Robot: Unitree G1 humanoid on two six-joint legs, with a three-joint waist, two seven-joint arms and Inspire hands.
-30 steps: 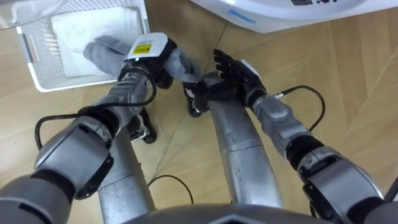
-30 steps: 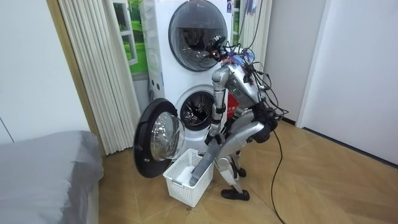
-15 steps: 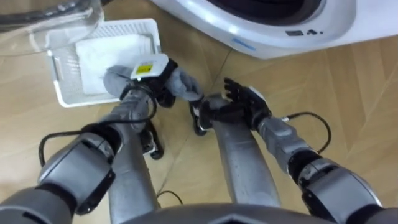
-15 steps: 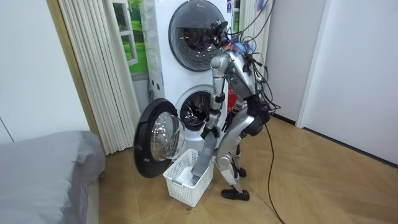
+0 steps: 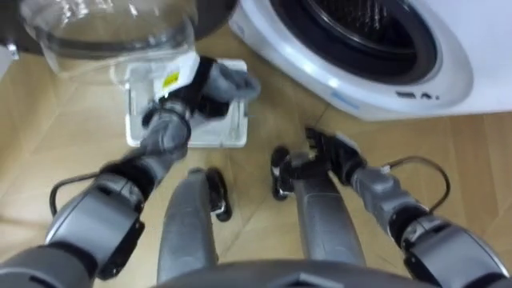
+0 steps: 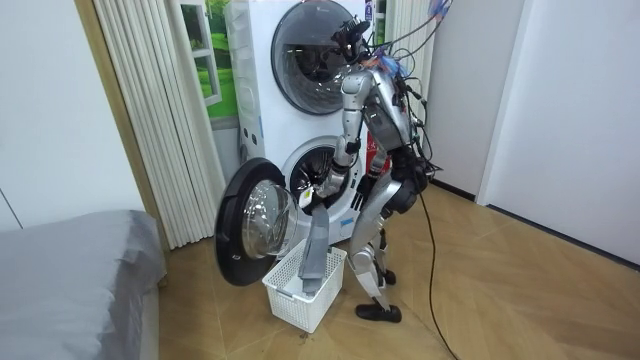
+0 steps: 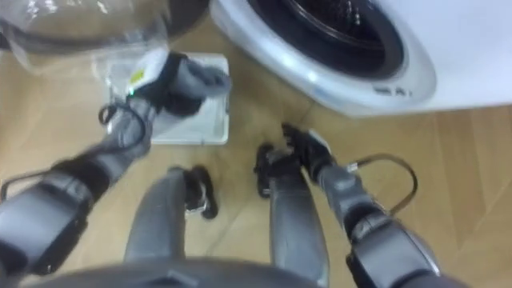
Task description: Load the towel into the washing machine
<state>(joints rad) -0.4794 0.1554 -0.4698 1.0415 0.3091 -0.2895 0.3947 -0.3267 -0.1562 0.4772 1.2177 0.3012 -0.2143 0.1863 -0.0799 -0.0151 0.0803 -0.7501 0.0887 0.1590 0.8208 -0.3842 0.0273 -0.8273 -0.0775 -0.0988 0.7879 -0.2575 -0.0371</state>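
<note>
— Fingers of the left hand (image 5: 194, 86): how are they set?

— They are curled tight round the grey towel (image 5: 234, 80), which is gripped at a bunched end. The hand is held above the white basket (image 5: 237, 136), just to the right of the open glass door (image 5: 112, 32).

— And the right hand (image 5: 334, 154)?

— Its fingers are spread loosely and nothing is held or touched. The hand is seen low over the wooden floor (image 5: 64, 160), below the white front of the washing machine (image 5: 448, 72).

— How is the towel seen?

— In the eye views a crumpled grey fold sticks out past the left hand toward the machine. In the room view the cloth hangs from that hand as one long strip, and its lower end is sunk in the basket. None of it has been put into the drum opening (image 5: 368, 24).

— What can be said of the arms?

— The left arm is stretched forward and down, and in the room view its hand is seen at the lower edge of the drum opening, between the door and the machine's front. The right arm is bent at the elbow, with its hand well apart from the towel. The robot is seen standing before the lower machine, with the basket at its feet.
</note>
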